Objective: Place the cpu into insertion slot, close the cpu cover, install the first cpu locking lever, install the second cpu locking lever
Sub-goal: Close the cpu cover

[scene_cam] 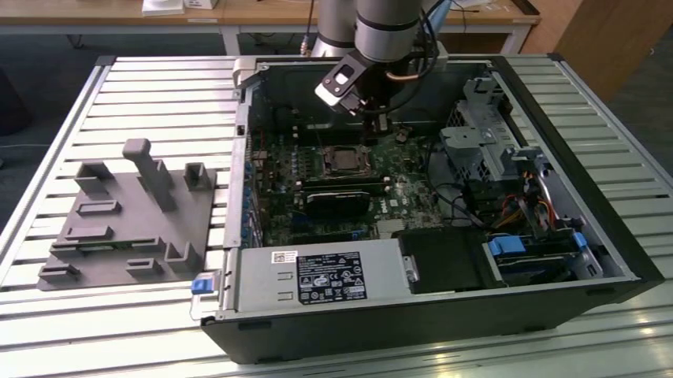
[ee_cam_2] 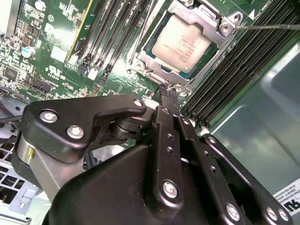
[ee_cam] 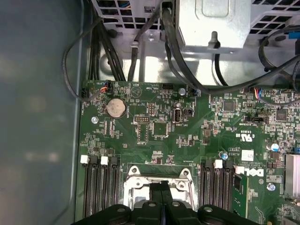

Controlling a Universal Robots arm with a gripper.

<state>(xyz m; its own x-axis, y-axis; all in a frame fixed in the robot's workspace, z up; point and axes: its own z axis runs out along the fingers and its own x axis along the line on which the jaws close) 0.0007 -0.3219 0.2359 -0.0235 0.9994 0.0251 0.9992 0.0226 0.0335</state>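
The cpu (ee_cam_2: pixel 182 43) shows its pale silver face, lying flat in the insertion slot (scene_cam: pixel 342 160) on the green board inside the open case. The cpu cover (ee_cam_2: pixel 220 22), a silvery frame, lies down around the chip. A thin metal locking lever (ee_cam_2: pixel 272 26) runs out from one corner of the socket. My gripper (ee_cam_2: pixel 167 92) is shut, its black fingers pressed together with nothing visible between them. The tips sit at the socket's edge. In the first wrist view the gripper (ee_cam: pixel 160 186) hangs over the cover's frame (ee_cam: pixel 135 180). In the exterior view the gripper (scene_cam: pixel 376 120) is just behind the socket.
Black memory slots (ee_cam_2: pixel 234 70) flank the socket. A long black module (scene_cam: pixel 339 197) lies in front of it. The power supply (scene_cam: pixel 315 279), a drive cage (scene_cam: pixel 484 142) and cables (ee_cam: pixel 117 51) crowd the case. A grey fixture (scene_cam: pixel 126 220) sits on the slatted table on the exterior view's left.
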